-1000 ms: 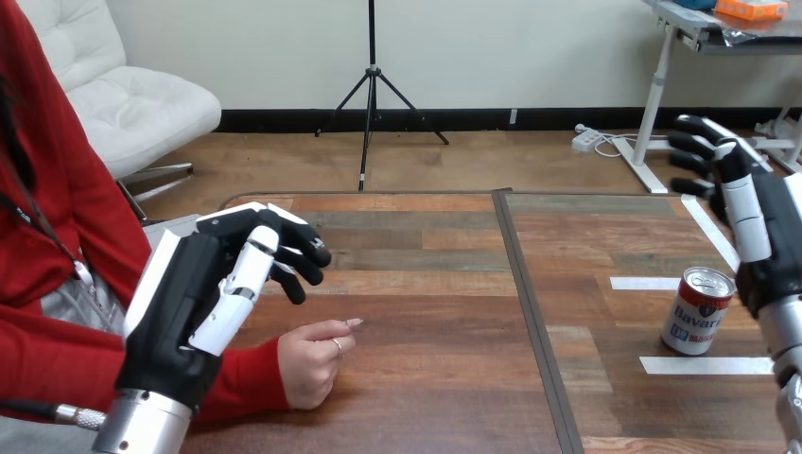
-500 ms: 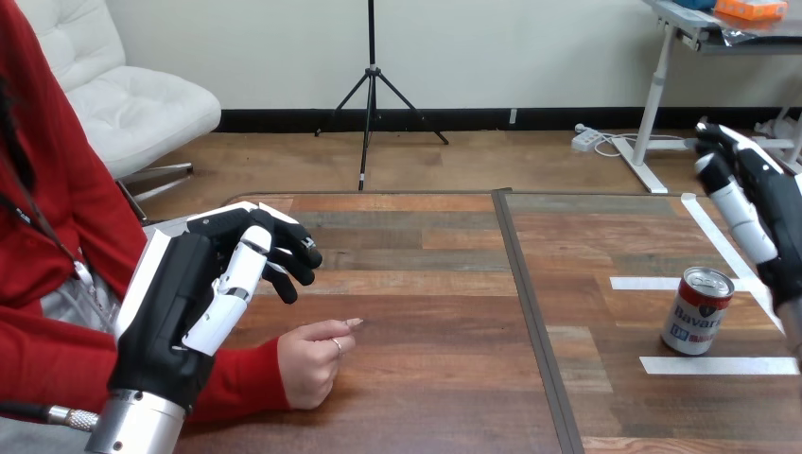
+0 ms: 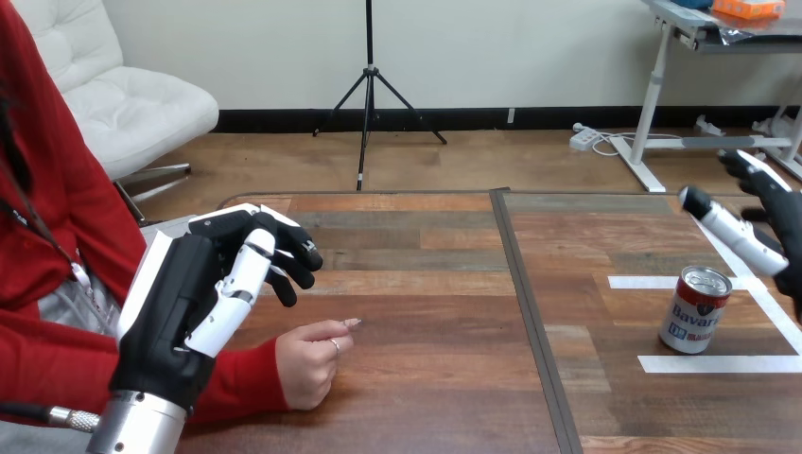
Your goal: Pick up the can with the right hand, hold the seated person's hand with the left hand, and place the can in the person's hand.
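The can (image 3: 695, 309) stands upright on the tabletop (image 3: 426, 284) toward the right, about midway between the far and near edges. It sits between two strips of white tape (image 3: 719, 363) that run in from the right, with a third strip slanting past just behind it. Nothing touches the can.

The robot's right hand (image 3: 742, 238) hangs over the tabletop, just beyond and above the can and apart from it, its fingers stretched out and holding nothing.

Well away, toward the near left corner, the person's hand (image 3: 307, 359) rests on the tabletop in a loose fist, its red sleeve trailing off to the left edge.

The robot's left hand (image 3: 189, 303) is raised over that sleeve, just beside the person's hand. Its fingers are loosely bent and relaxed, around nothing, and I see no contact with the person's hand.
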You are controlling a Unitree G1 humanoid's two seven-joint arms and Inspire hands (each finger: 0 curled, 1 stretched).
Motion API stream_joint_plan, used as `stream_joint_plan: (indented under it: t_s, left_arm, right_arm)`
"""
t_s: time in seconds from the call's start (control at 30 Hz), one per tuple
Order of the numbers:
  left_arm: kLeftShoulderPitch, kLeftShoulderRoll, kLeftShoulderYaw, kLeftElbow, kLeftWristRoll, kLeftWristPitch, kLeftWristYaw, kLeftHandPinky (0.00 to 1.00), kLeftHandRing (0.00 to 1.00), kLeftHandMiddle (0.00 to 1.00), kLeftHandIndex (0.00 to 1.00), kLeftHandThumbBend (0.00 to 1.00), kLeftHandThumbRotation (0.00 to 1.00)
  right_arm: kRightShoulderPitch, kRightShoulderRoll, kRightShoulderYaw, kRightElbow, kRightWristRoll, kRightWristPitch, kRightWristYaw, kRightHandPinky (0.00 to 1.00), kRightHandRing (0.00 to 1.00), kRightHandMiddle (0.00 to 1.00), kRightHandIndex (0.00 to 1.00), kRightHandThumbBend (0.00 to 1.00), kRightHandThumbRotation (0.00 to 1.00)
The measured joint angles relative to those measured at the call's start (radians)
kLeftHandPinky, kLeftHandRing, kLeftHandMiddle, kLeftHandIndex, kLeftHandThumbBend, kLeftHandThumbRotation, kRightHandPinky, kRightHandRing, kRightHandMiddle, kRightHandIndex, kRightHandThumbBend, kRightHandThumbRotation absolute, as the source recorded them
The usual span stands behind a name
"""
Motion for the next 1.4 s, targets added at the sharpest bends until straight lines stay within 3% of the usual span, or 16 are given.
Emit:
stream_joint_plan:
  t_s: [0.2,0.67,1.03,1.4]
  left_arm:
    - [0.0,0.0,0.0,0.0,0.003,0.0,0.0,0.3,0.42,0.47,0.41,0.0,0.51]
    - [0.0,-0.001,-0.002,-0.001,0.012,0.002,0.005,0.3,0.41,0.46,0.42,0.0,0.36]
    - [0.0,-0.001,-0.006,-0.002,0.012,0.005,0.005,0.28,0.39,0.45,0.42,0.0,0.08]
    - [0.0,-0.001,-0.008,-0.003,0.012,0.006,0.005,0.28,0.39,0.45,0.42,0.01,0.01]
  right_arm:
    - [-0.021,-0.02,0.003,0.058,0.005,0.001,0.028,0.87,0.97,0.96,0.95,1.0,0.52]
    - [-0.058,-0.043,0.025,0.155,0.005,0.021,0.029,0.89,1.0,1.0,0.96,1.0,0.47]
    - [-0.081,-0.044,0.037,0.208,0.006,0.055,0.05,0.86,0.96,0.97,0.94,1.0,0.43]
    - [-0.083,-0.05,0.073,0.237,-0.015,0.085,0.062,0.82,0.92,0.93,0.92,1.0,0.44]
